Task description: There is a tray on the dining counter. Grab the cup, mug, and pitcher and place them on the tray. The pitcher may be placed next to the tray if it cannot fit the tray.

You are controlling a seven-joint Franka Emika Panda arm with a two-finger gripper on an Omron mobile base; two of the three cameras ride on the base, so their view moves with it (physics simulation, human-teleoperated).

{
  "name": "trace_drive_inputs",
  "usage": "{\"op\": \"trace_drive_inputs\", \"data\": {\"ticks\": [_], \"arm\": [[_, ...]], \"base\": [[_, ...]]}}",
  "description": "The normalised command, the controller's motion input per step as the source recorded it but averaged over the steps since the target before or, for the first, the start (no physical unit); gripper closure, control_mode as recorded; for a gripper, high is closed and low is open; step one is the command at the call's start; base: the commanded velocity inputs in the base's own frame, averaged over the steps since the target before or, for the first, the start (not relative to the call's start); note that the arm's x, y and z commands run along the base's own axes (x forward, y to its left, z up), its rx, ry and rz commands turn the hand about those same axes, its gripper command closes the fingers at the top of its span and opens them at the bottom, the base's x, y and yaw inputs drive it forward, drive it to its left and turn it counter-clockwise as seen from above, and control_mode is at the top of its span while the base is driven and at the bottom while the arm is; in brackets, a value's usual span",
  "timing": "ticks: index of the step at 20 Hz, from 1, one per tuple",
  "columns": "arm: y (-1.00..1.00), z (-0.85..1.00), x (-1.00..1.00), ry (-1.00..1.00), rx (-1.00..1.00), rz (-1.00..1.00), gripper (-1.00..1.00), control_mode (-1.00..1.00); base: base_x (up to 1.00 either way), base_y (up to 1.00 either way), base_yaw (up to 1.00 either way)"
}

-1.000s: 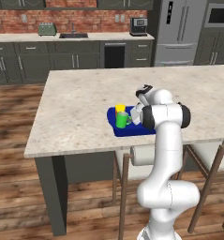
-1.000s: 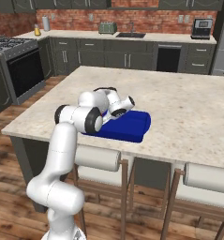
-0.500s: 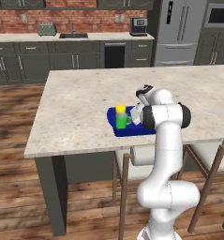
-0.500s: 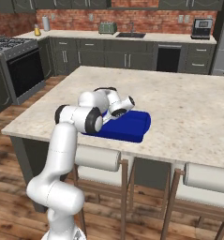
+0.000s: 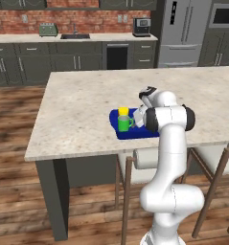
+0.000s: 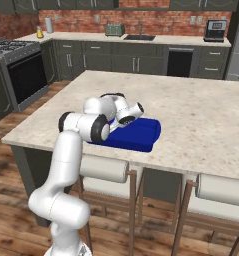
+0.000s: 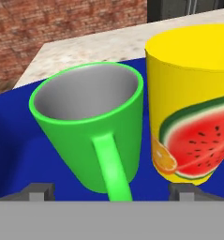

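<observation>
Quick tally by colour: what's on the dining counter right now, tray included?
Blue: 1, the tray
Green: 1, the mug
Yellow: 1, the cup
Total: 3

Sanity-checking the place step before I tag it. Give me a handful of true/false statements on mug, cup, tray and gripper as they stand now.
1. The green mug stands upright on the blue tray. True.
2. The yellow cup lies on its side. False: it stands upright beside the mug.
3. The gripper is clamped on the mug handle. False: its fingertips stand wide apart either side of the handle.
4. The tray rests on the dining counter. True.
</observation>
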Motion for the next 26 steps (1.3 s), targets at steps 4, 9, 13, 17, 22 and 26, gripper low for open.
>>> {"op": "trace_drive_inputs", "data": {"ticks": [4,9,13,17,22,26], "arm": [[0.00,0.00,-0.03,0.00,0.00,0.00,-1.00,-1.00],[-0.02,0.45,-0.21,-0.05,0.00,0.00,-1.00,-1.00],[-0.08,0.92,-0.35,-0.07,-0.02,-0.03,-1.00,-1.00],[-0.13,1.00,-0.61,-0.02,-0.06,-0.12,-1.00,-1.00],[-0.23,0.97,-0.91,0.00,-0.06,-0.32,-1.00,-1.00],[-0.31,0.90,-1.00,0.00,-0.04,-0.44,-1.00,-1.00]], "base": [[0.00,0.00,0.00],[0.00,0.00,0.00],[0.00,0.00,0.00],[0.00,0.00,0.00],[0.00,0.00,0.00],[0.00,0.00,0.00]]}}
